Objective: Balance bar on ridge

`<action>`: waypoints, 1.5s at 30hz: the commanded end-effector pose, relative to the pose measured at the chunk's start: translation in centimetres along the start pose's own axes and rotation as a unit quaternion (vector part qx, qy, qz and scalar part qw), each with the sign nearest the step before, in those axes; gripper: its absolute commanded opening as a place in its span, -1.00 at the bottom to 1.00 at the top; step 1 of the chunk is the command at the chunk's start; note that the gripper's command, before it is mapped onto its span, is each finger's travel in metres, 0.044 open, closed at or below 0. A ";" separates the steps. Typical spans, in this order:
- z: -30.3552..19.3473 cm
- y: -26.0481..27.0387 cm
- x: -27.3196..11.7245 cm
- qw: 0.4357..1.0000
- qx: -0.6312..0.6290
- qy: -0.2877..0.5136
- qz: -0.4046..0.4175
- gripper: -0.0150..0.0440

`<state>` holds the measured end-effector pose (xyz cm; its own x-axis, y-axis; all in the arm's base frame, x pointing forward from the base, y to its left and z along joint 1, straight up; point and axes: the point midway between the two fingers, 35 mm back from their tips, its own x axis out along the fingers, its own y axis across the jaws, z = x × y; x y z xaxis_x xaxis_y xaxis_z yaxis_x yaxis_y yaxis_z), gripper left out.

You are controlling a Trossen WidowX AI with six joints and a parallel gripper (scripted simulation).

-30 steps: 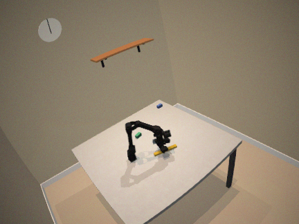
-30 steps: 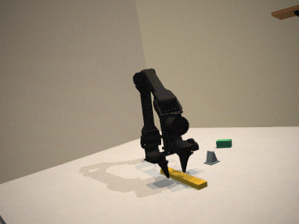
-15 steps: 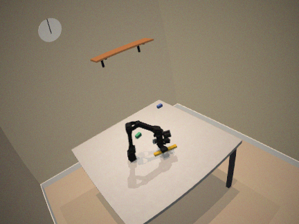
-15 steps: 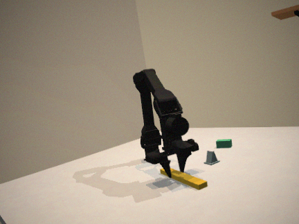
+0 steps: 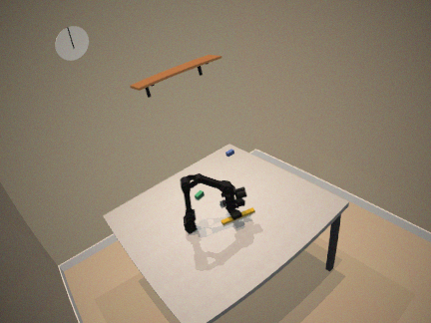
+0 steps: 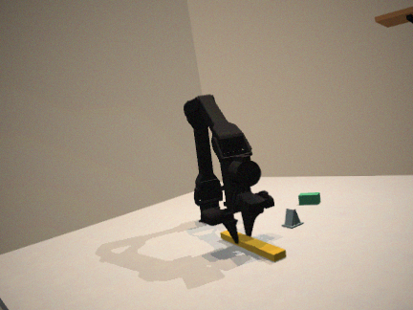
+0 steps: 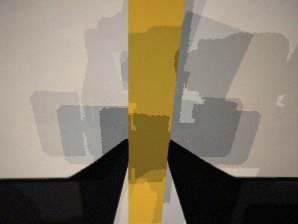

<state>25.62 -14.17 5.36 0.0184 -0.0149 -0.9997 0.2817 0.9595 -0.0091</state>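
Note:
The long yellow bar (image 5: pixel 247 212) (image 6: pixel 270 251) (image 7: pixel 154 75) lies flat on the table (image 5: pixel 284 186) (image 6: pixel 344 268), as far as I can see. My gripper (image 5: pixel 235 216) (image 6: pixel 243 238) (image 7: pixel 148 144) points down and is shut on the bar, one finger on each long side, near the middle of its length. The small grey ridge (image 6: pixel 292 218) stands upright on the table, apart from the bar, to its right in the exterior view. In the top view the ridge (image 5: pixel 222 203) is partly hidden behind the gripper. It is not in the wrist view.
A green block (image 5: pixel 200 194) (image 6: pixel 309 198) lies beyond the ridge in the exterior view. A blue block (image 5: pixel 229 153) lies near the table's far corner. An orange shelf (image 5: pixel 175 72) (image 6: pixel 394 18) hangs on the wall, well above the table.

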 end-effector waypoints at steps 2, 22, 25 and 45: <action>0.3 0.0 -1.1 1.000 0.000 -0.004 0.000 -0.49; 0.4 -0.1 -6.3 1.000 0.002 -0.004 0.001 -0.49; 0.4 -0.1 -7.1 1.000 0.002 -0.004 0.001 -0.49; 0.2 4.2 -9.2 0.986 0.168 -0.004 0.004 -0.49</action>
<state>26.67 -11.01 14.54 0.0304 -0.0143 -0.9994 0.5216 0.8532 0.0037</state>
